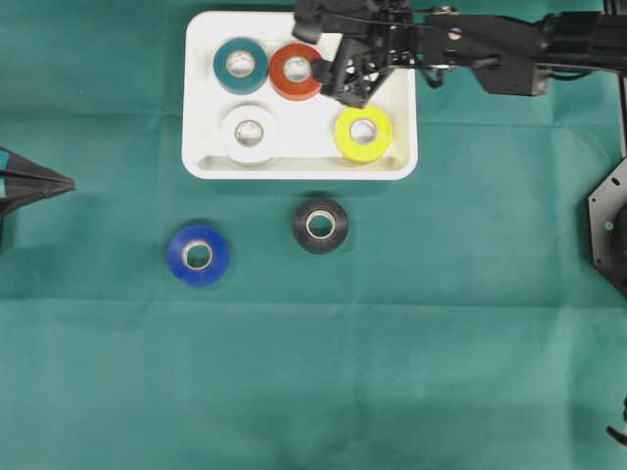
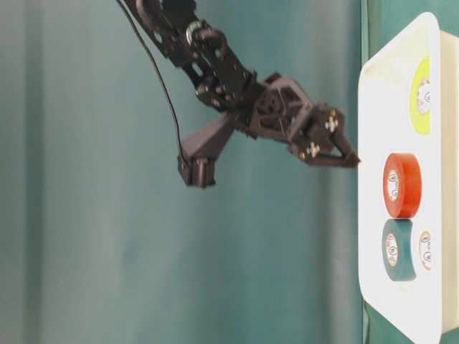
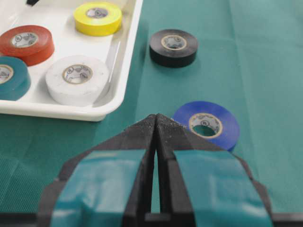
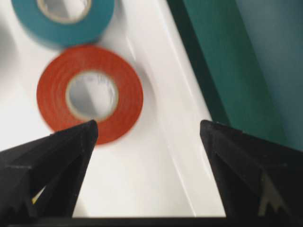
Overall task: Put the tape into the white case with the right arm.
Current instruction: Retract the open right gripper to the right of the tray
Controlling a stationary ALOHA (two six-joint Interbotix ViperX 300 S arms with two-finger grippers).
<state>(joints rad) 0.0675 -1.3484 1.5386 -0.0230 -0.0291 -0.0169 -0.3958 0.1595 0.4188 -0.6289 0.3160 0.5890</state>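
- Pointed black fingers (image 4: 57, 156) of the right gripper (image 4: 149, 137) stand wide apart and hold nothing, hovering above the white case (image 1: 392, 98) by its far rim.
- Just below them the red tape roll (image 4: 90, 92) lies flat in the case, its hole facing up; the gripper is clear of it.
- Glossy and smooth, the case is a shallow rectangular tray with rounded corners and a raised rim, its long axis running left to right in the overhead view.
- Four flat rolls sit inside: teal tape (image 1: 240, 65) and red along the far side, white tape (image 1: 249, 132) and yellow tape (image 1: 363, 132) along the near side.
- Outside, on the green cloth (image 1: 441, 343), the black tape (image 1: 320, 224) lies near the case's front rim, the blue tape (image 1: 198, 255) farther left.
- At the left edge the left gripper (image 3: 156, 124), black with teal patches, has its jaws pressed together, empty, well away from the blue roll.
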